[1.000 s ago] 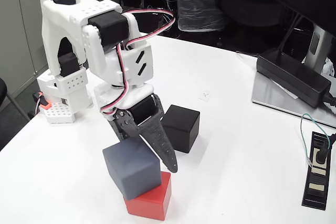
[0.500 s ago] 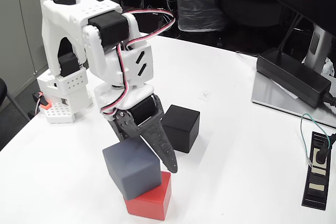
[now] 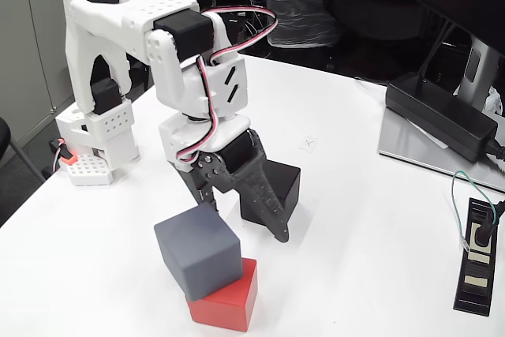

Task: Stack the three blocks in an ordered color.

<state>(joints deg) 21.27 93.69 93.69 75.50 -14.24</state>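
Fixed view: blue-grey block [image 3: 198, 252] sits skewed on the red block [image 3: 230, 299], black block [image 3: 274, 192] just behind on the table [image 3: 355, 219]. Gripper [image 3: 245, 222] hangs spread, holding nothing.

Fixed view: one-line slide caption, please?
Open gripper hangs between the blue-grey block, which sits askew on the red block, and the black block behind.

Blocks near the front of the table [image 3: 355, 274], arm at the left.

One block [image 3: 199, 252] sits on another [image 3: 229, 303], overhanging left; the third block [image 3: 278, 189] stands just behind, the gripper [image 3: 245, 222] hanging between them. Power brick [image 3: 442, 116] lies far right.
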